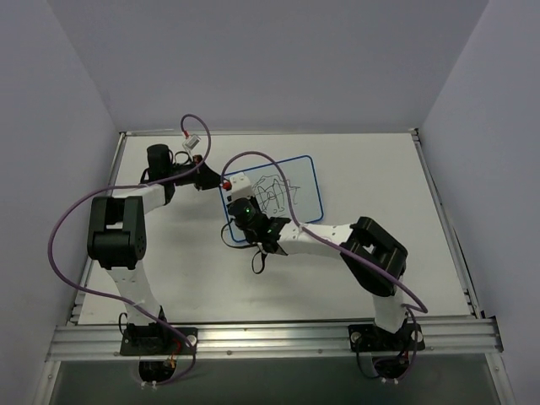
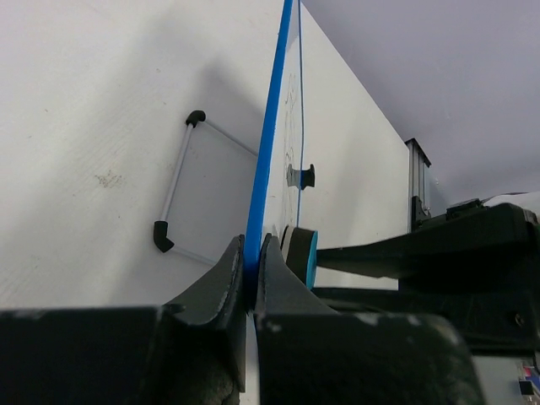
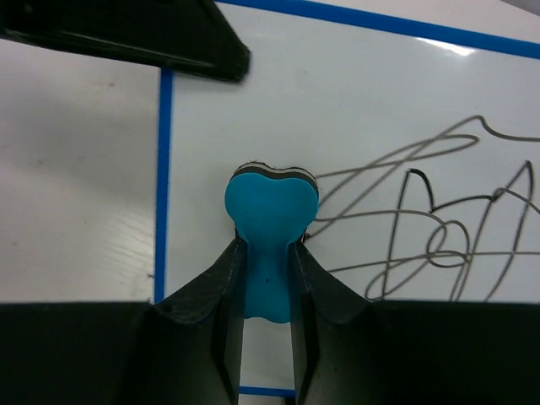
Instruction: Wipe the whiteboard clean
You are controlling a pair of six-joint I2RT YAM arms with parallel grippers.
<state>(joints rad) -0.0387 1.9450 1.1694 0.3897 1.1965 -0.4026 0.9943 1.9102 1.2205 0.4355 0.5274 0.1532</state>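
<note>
The whiteboard [image 3: 371,101] had a smooth, glossy white face that caught a glint of light. Its blue frame [image 2: 268,152] looked like plastic. The eraser [image 3: 270,207] was matt blue and soft-looking, with a dark layer underneath. The left gripper [image 2: 251,278] and right gripper [image 3: 268,261] were matt black plastic, the left one scuffed pale at its tips. The worktop [image 2: 101,101] was dull white and faintly speckled, and its front rail [image 1: 270,337] was brushed metal.
</note>
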